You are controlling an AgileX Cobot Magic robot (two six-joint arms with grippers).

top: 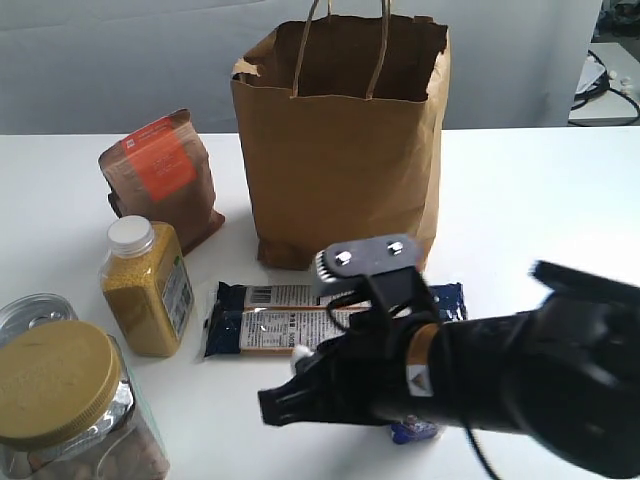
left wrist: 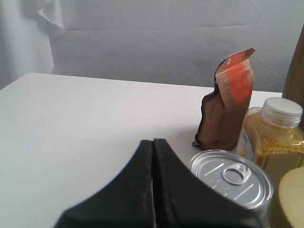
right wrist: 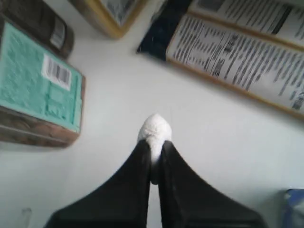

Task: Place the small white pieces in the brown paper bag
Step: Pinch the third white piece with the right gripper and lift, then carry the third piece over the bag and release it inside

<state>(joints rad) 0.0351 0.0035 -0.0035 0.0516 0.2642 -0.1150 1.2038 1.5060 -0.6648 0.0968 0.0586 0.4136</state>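
Observation:
My right gripper [right wrist: 155,142] is shut on one small white piece [right wrist: 154,129], a pebble-like lump sticking out past the black fingertips well above the table. In the exterior view that white piece [top: 299,353] shows at the front of the right gripper [top: 296,362], low in the middle, in front of the brown paper bag [top: 340,150]. The bag stands upright and open at the back centre. No other white pieces show. My left gripper [left wrist: 153,142] is shut on nothing, at the table's left side, beside a tin can [left wrist: 230,175].
Packaged snack bars [top: 270,320] lie between bag and right arm. A brown pouch with orange label [top: 165,180], a yellow spice jar [top: 145,290] and a gold-lidded jar [top: 60,400] stand left. A blue-and-white carton [top: 413,430] lies under the right arm.

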